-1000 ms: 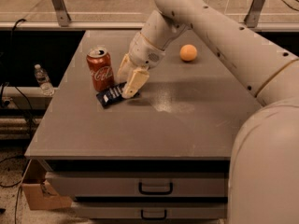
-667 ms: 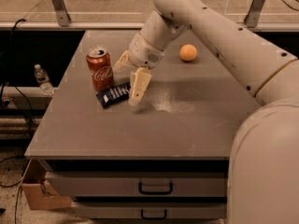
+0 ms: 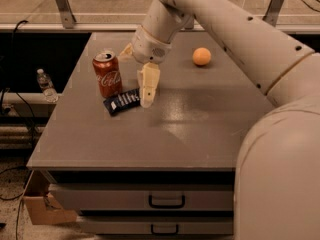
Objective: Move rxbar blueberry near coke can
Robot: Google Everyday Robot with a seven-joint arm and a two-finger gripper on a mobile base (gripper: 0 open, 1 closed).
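Observation:
The rxbar blueberry [image 3: 121, 101], a dark navy wrapper with white lettering, lies flat on the grey table [image 3: 200, 119], just below and right of the coke can [image 3: 107, 73]. The red can stands upright near the table's left side. My gripper [image 3: 136, 79] hangs over the table right of the can, open. One cream finger [image 3: 148, 86] points down, its tip at the bar's right end. The other finger [image 3: 126, 50] shows behind the can's upper right. Nothing is held between the fingers.
A small orange fruit [image 3: 201, 56] sits at the back right of the table. My arm sweeps in from the upper right. Drawers [image 3: 166, 200] front the table. A water bottle [image 3: 45, 84] and a cardboard box [image 3: 40, 204] stand at the left.
The near finger has swung from a slant to nearly upright and shifted slightly right. The bar stays flat on the table beside the can.

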